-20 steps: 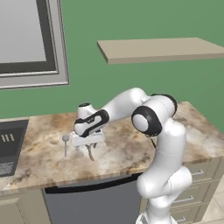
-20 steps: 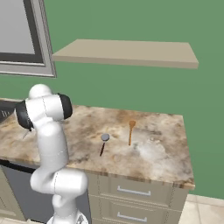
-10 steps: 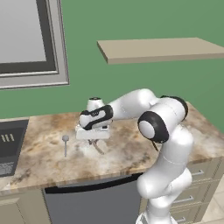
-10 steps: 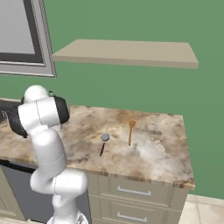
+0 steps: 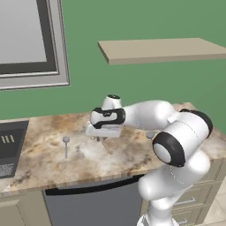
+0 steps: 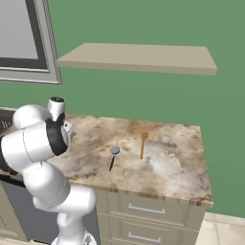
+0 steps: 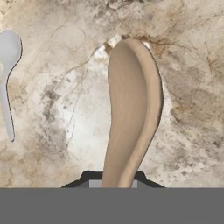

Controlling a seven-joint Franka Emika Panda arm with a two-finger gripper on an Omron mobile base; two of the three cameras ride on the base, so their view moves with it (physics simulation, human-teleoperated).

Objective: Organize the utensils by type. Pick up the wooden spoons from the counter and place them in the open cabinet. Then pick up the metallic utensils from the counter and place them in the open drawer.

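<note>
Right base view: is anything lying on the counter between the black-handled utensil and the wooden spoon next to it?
No. In the right base view, the black-handled utensil and the wooden spoon lie side by side, apart, with bare marbled counter between them.

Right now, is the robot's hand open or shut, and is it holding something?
Gripper: shut on a wooden spoon, held over the counter.

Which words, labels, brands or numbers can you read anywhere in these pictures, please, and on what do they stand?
None: no readable text on the counter, the wall shelf, the drawer fronts, the wooden spoon in the hand, or the grey metal spoon.
</note>
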